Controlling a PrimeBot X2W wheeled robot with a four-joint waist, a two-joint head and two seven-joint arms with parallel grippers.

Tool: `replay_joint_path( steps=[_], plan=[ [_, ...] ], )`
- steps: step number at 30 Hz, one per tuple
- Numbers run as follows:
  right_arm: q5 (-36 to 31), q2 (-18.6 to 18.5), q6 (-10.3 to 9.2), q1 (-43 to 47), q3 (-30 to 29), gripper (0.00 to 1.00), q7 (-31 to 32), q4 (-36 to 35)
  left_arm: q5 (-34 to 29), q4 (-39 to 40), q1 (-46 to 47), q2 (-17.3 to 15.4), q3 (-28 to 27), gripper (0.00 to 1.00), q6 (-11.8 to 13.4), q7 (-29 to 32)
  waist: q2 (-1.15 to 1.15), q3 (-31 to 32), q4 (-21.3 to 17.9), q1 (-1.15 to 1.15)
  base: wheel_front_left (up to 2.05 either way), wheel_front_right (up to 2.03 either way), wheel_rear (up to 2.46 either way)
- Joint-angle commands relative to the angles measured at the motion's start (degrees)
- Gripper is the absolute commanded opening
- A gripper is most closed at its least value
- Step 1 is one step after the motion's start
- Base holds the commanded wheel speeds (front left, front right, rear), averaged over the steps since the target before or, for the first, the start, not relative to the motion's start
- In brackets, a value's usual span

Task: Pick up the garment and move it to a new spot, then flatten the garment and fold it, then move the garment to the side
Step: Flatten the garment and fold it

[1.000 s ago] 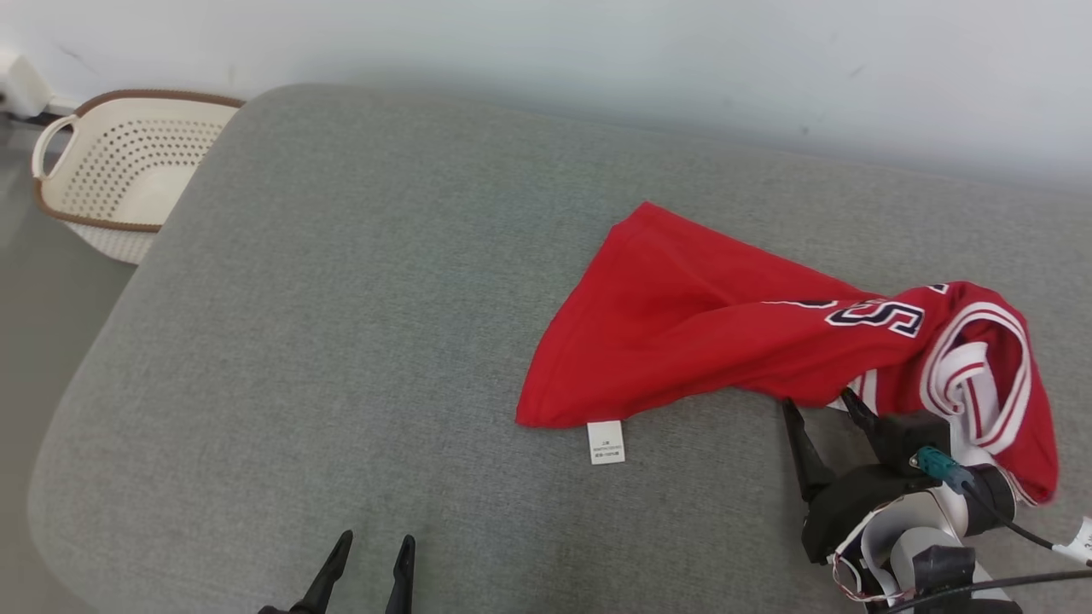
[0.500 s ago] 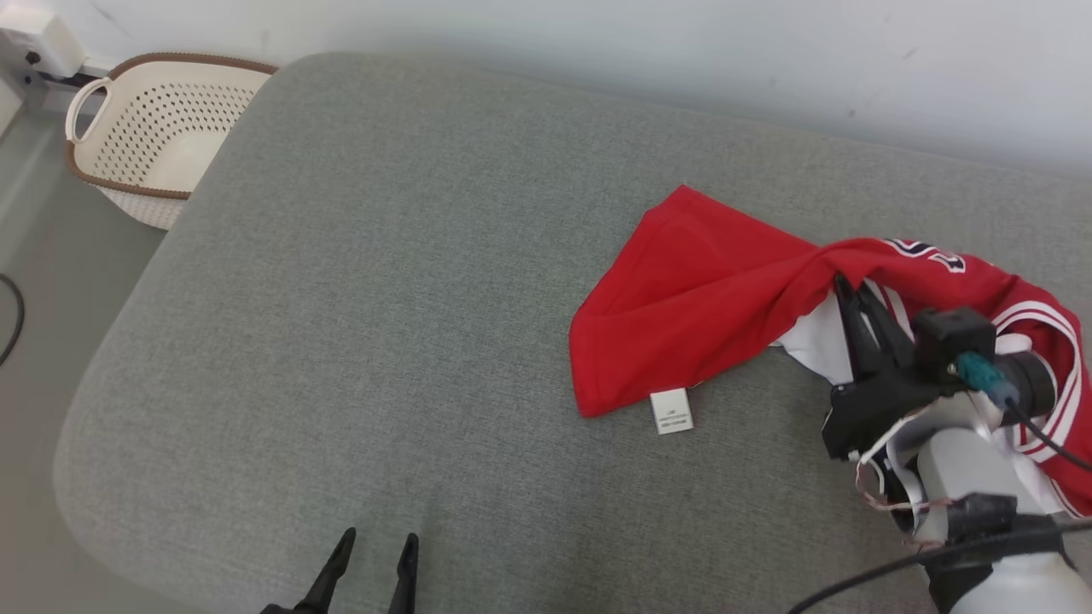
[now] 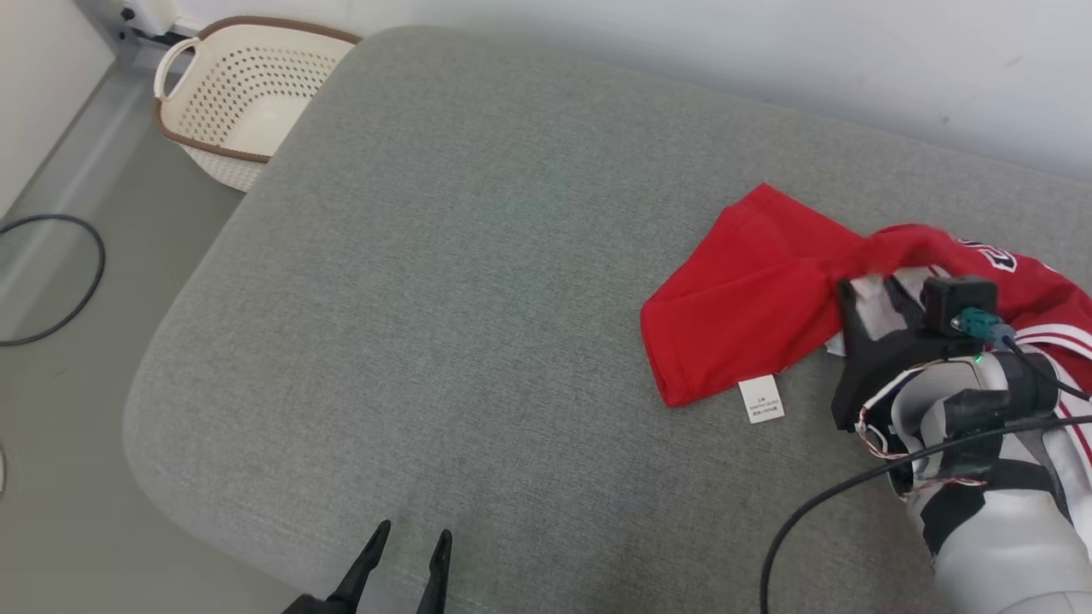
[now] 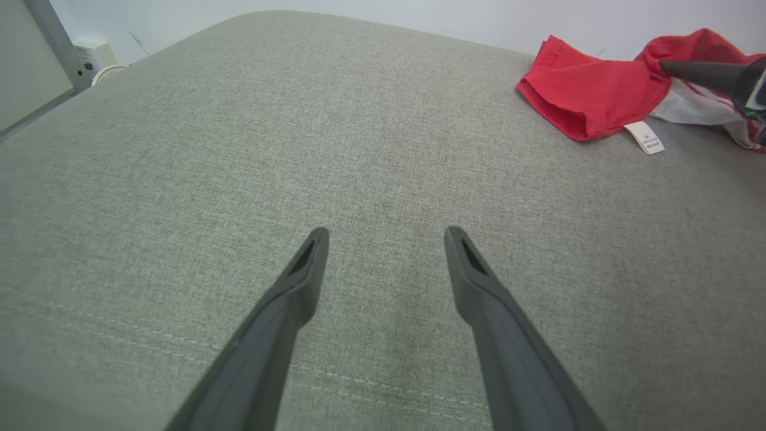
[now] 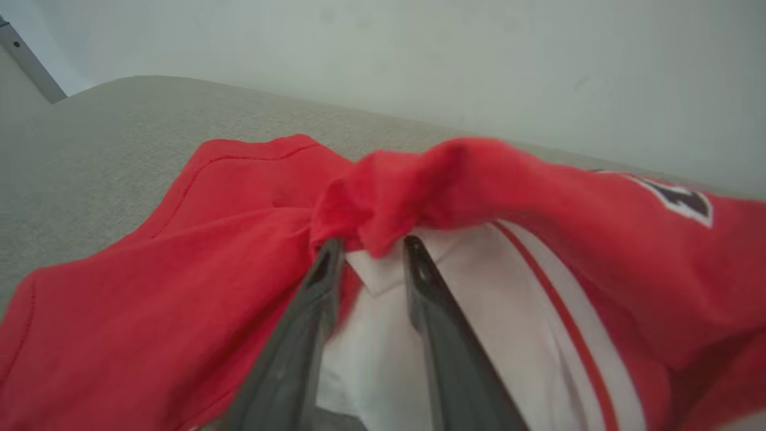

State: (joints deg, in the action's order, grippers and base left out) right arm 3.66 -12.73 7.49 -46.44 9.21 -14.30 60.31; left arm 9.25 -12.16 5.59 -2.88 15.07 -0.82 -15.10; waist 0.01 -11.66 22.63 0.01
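Red garment crumpled at right of grey cushion, right pincer part-open, tips against a raised red fold, grip unclear, left pincer wide open, empty, at near edge, basket far left.

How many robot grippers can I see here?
2. The left gripper hovers open above the grey cushion's near edge. The right gripper is at the red garment, with red cloth bunched at its tips.

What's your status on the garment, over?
Left gripper open over cushion. Right gripper parted, garment fold bunched at its tips. Basket far aside.
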Motion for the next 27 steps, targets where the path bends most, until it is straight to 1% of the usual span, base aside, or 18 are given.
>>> replay_joint_path(
  steps=[1, 3, 5, 13, 17, 20, 23, 27],
  plan=[
    [0.19, 0.18, 0.00, -0.58, 0.22, 1.00, -0.45, 0.06, 0.69, -0.06, -1.24, -0.03, -0.23, 1.00, 0.31, -0.06, -0.01, 0.36, 0.05, -0.01, 0.00, 0.00, 0.00],
    [0.05, 0.65, 0.00, 0.14, 1.04, 1.00, -0.73, 0.95, 0.57, 0.05, -1.62, -0.03, -0.85, 1.00, 0.40, -0.07, -0.01, 0.80, -0.83, -0.01, 0.00, 0.00, 0.00],
    [0.64, 1.07, 0.00, 1.39, 2.04, 1.00, -0.89, 0.19, 0.44, -0.02, -2.16, -0.01, -1.31, 1.00, 0.29, -0.06, -0.01, 1.39, -2.17, -0.01, 0.00, 0.00, 0.00],
    [4.55, 0.55, 0.00, 11.44, 5.32, 1.00, -0.91, -12.50, -0.22, 0.30, -1.96, -0.04, -2.95, 1.00, -0.11, -0.06, -0.01, 3.65, -9.02, -0.01, 0.00, 0.00, 0.00],
    [5.75, 0.00, 0.00, 16.46, 6.76, 1.00, -0.91, -16.92, -0.62, 0.25, -2.19, -0.04, -3.62, 1.00, -0.13, -0.06, -0.01, 4.75, -11.49, -0.01, 0.00, 0.00, 0.00],
    [5.79, -0.25, 0.00, 18.70, 8.61, 1.00, -0.87, -18.77, -0.59, 0.22, -2.75, -0.03, -3.90, 1.00, -0.19, -0.06, -0.01, 5.09, -12.54, -0.01, 0.00, 0.00, 0.00],
    [5.94, -0.61, 0.00, 18.52, 10.38, 1.00, -0.84, -18.80, -0.69, -0.09, -3.26, -0.03, -3.87, 1.00, -0.45, -0.07, -0.01, 5.24, -13.03, -0.01, 0.00, 0.00, 0.00],
    [6.29, -0.31, 0.00, 16.73, 11.86, 1.00, -0.83, -18.20, -0.52, -0.62, -3.28, -0.03, -3.86, 1.00, -0.88, -0.06, -0.01, 5.08, -12.30, -0.01, 0.00, 0.00, 0.00]
  ],
)
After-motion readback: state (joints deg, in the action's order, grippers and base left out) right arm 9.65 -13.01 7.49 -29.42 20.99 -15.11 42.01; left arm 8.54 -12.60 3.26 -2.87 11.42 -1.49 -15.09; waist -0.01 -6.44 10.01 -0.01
